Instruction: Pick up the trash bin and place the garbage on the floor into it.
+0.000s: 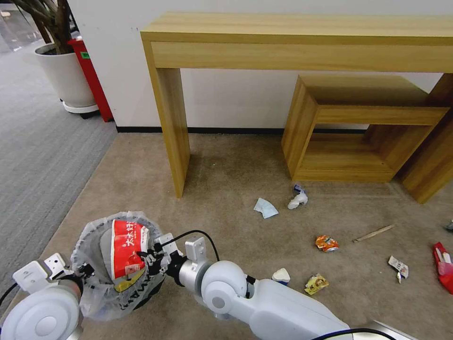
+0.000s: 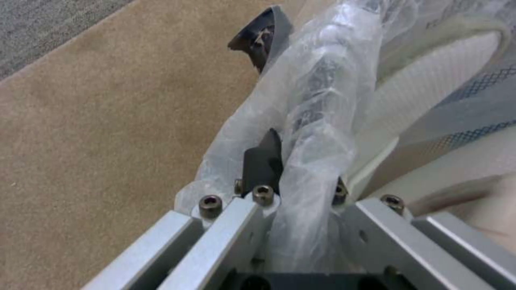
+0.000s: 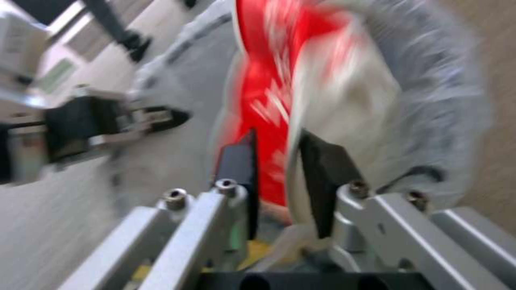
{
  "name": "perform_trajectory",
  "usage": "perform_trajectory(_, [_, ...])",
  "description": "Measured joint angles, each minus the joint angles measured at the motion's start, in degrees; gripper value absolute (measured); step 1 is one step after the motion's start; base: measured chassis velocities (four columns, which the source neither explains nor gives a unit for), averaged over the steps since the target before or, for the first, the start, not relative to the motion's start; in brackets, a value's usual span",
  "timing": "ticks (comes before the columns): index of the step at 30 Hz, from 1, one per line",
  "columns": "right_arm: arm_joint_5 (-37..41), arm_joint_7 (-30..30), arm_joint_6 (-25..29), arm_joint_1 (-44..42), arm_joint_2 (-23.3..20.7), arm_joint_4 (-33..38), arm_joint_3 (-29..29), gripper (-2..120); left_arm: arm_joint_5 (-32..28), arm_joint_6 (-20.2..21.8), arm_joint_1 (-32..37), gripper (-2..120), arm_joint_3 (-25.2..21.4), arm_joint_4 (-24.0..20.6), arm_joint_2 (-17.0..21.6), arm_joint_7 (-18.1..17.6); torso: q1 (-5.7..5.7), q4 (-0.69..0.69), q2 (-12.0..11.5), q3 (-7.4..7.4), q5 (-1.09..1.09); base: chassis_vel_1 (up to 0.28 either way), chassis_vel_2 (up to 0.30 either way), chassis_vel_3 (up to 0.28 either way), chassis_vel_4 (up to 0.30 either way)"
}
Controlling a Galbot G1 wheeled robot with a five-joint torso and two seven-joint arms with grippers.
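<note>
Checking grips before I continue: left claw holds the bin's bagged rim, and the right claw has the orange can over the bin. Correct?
Not quite. The right claw is opening around a crushed red paper cup, as the right wrist view shows; the orange can lies on the carpet. The left claw does grip the trash bin rim.

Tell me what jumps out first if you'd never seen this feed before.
The red paper cup between the jaws of the right end effector, standing in the mouth of the bag-lined trash bin at the lower left of the head view. The left end effector clamps the bin's rim. Next, litter strewn over the beige carpet to the right: an orange can, a wooden stick and a red wrapper.
</note>
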Motion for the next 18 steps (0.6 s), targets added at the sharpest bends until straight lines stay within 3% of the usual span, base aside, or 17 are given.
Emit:
perform_trajectory(3, [1.87,-0.46,-1.46,0.15,0.23,0.18,0.89,36,0.36,0.08,0.14,1,0.32,-0.08,-0.33,0.02,0.00,0.00,0.00,0.00,0.00,0.000,0.000,0.000,0.000])
perform_trajectory(9, [1.67,-0.06,0.58,0.71,0.58,-0.02,1.93,57,0.55,0.25,0.23,1,0.53,-0.24,-0.49,0.15,0.00,0.00,0.00,0.00,0.00,0.000,0.000,0.000,0.000])
perform_trajectory(14, [-1.35,1.05,0.32,3.49,-0.25,-0.01,9.76,76,0.55,1.07,0.41,1,0.54,-0.86,-0.19,0.82,0.00,0.01,0.00,0.00,0.01,0.000,0.000,0.000,0.000])
perform_trajectory(18, [-0.41,5.38,-2.62,5.31,-5.04,0.42,16.83,90,0.55,1.58,0.37,1,0.46,-1.05,0.57,1.52,0.00,0.01,0.00,0.00,0.02,0.000,0.000,0.000,0.000])
